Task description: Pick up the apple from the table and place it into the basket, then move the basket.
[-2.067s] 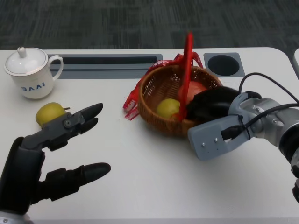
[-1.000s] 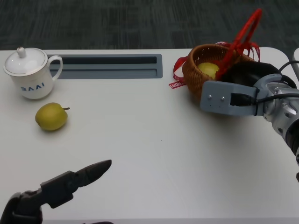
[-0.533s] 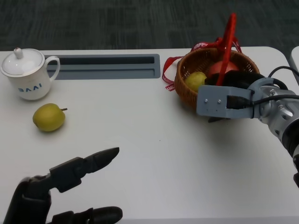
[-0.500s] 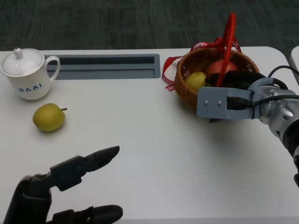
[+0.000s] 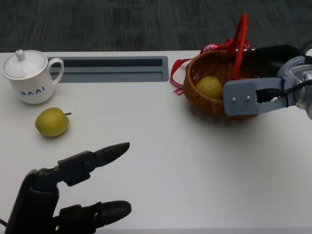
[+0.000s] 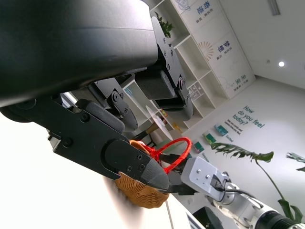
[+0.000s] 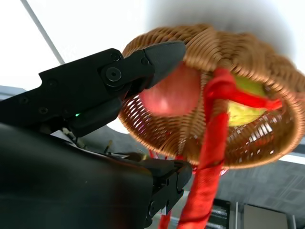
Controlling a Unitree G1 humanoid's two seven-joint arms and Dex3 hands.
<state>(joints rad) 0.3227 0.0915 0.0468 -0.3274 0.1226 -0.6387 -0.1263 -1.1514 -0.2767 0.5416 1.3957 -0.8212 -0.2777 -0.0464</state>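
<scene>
A wicker basket [image 5: 214,100] with a red handle [image 5: 239,44] stands at the back right of the table. A yellow-green apple [image 5: 209,87] lies in it; the right wrist view shows that apple [image 7: 248,107] beside a red apple [image 7: 167,98]. My right hand [image 5: 273,52] is just right of the basket, its fingers [image 7: 143,62] apart by the rim and holding nothing. Another yellow-green apple [image 5: 52,122] lies on the table at the left. My left hand [image 5: 73,195] hovers open at the front left, well away from it.
A white lidded cup [image 5: 29,75] stands at the back left. A grey recessed tray [image 5: 112,68] runs along the far edge. A red ribbon [image 5: 178,83] trails from the basket's left side. In the left wrist view the basket [image 6: 143,193] stands beyond my fingers.
The right hand carried the basket from the table's middle to the back right, then drew off to the right while the basket stayed. The left hand pulled back toward the front edge.
</scene>
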